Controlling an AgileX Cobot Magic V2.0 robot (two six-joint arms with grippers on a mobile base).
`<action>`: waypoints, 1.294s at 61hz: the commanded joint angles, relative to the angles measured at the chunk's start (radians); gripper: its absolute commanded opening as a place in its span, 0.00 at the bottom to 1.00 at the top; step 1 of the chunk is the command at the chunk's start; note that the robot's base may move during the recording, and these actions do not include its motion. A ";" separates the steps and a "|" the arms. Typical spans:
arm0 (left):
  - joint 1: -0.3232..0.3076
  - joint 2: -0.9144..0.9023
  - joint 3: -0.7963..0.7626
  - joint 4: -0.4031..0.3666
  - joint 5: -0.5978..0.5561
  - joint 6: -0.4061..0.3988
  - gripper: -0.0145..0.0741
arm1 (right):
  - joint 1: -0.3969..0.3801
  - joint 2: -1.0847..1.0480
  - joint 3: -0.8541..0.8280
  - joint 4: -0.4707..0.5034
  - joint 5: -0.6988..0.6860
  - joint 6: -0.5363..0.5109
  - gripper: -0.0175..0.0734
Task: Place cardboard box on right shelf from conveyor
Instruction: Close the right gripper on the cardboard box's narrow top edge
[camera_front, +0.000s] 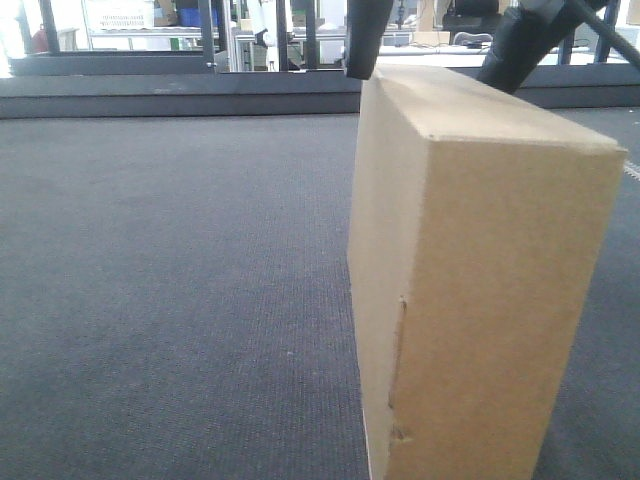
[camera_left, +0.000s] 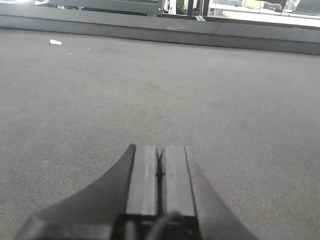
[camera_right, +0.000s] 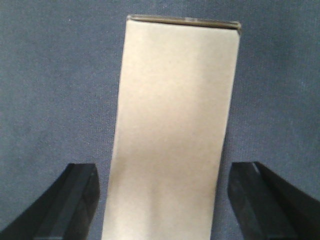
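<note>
The box (camera_front: 480, 290) stands upright on a narrow side on the belt (camera_front: 170, 300), at the right of the front view, not lying flat. Its long axis runs away from the camera, twd the far rail (camera_front: 150, 95). The right pincer (camera_right: 163, 170) is wide open, one finger each side of the box top w/ gaps, not touching. The left pincer (camera_left: 160, 150) is closed, fingers pressed together, low over the belt.

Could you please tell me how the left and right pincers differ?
The left pincer is shut, its fingers pressed together; the right pincer is open. The left pincer faces bare conveyor; the right pincer straddles the cardboard box without touching it. Both have black fingers.
</note>
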 joint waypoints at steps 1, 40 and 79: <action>0.001 -0.010 -0.003 -0.005 -0.082 -0.003 0.03 | 0.001 -0.028 -0.032 -0.015 -0.034 0.031 0.88; 0.001 -0.010 -0.003 -0.005 -0.082 -0.003 0.03 | 0.043 0.021 -0.032 -0.060 0.010 0.109 0.88; 0.001 -0.010 -0.003 -0.005 -0.082 -0.003 0.03 | 0.058 0.021 -0.032 -0.068 0.021 0.109 0.88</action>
